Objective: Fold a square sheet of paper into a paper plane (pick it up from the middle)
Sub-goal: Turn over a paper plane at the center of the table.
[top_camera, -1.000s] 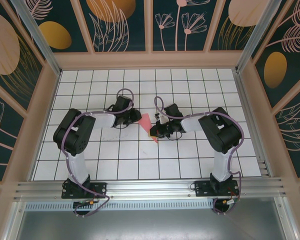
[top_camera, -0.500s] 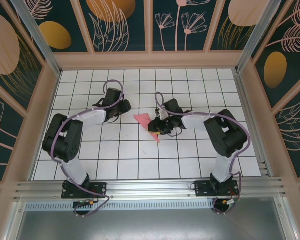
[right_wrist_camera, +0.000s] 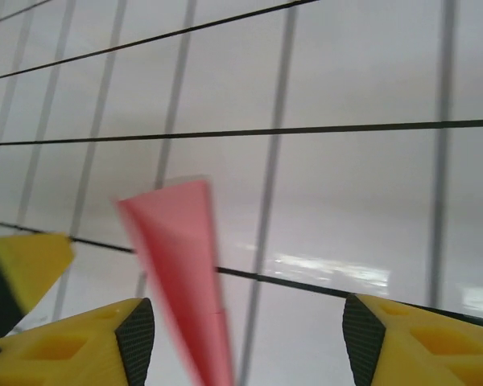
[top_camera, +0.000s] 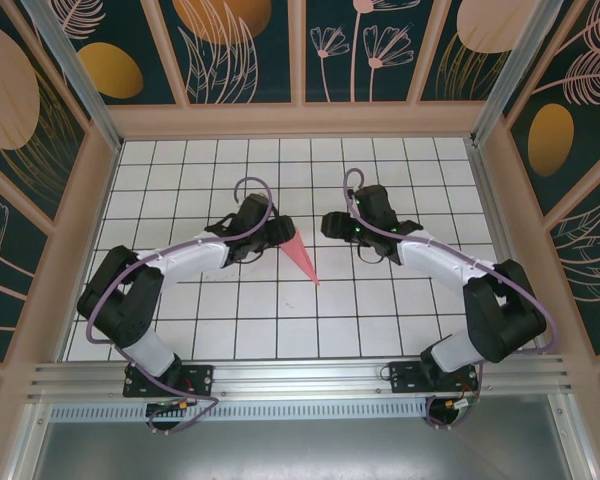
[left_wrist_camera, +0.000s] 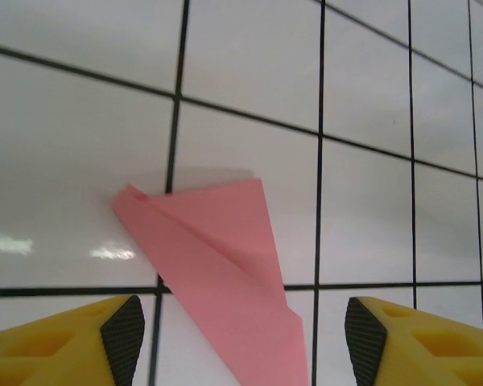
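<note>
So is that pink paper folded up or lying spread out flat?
Folded. The pink paper plane is a slim pointed dart on the white gridded table, a crease running along it.

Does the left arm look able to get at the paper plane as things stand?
Probably yes: the plane lies just ahead of the open left end effector, between its fingers' lines, with nothing in the way.

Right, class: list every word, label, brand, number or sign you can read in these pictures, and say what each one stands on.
No text can be read anywhere.
The paper plane: plain pink, no print.
The table: black grid lines, no figures.
The wall panels: painted plants, no letters.
The left arm's base: any marks are too small to read.
</note>
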Controlling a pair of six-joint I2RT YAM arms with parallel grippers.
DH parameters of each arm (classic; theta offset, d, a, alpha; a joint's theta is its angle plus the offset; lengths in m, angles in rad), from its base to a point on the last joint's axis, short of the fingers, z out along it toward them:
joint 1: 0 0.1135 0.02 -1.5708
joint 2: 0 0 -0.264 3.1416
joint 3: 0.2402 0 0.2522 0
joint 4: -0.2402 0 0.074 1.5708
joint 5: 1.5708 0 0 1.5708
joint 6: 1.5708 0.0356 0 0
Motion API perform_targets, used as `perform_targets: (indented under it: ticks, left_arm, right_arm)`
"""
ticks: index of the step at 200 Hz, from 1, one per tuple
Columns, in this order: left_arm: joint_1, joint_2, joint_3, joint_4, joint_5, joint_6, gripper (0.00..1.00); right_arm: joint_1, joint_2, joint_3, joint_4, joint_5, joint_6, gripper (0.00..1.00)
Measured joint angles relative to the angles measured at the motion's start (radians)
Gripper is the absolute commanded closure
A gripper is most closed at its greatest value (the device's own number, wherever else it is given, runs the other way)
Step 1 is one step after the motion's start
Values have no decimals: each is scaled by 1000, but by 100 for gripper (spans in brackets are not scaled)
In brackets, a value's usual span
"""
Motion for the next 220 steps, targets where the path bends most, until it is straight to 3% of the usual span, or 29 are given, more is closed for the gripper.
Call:
perform_targets:
  ticks: [42, 85, 136, 220]
  left_arm:
    - [-71, 125, 119, -65, -29, -54, 30]
    - [-107, 221, 215, -182, -100, -63, 41]
    - [-114, 210, 197, -249, -156, -100, 60]
    - [-114, 168, 149, -254, -173, -127, 100]
  right_arm:
    - [-51, -17, -83, 4, 116, 5, 27]
    - [-62, -25, -111, 15, 151, 8, 27]
    - [-66, -31, -120, 21, 167, 13, 27]
    - [-66, -31, -120, 25, 168, 24, 28]
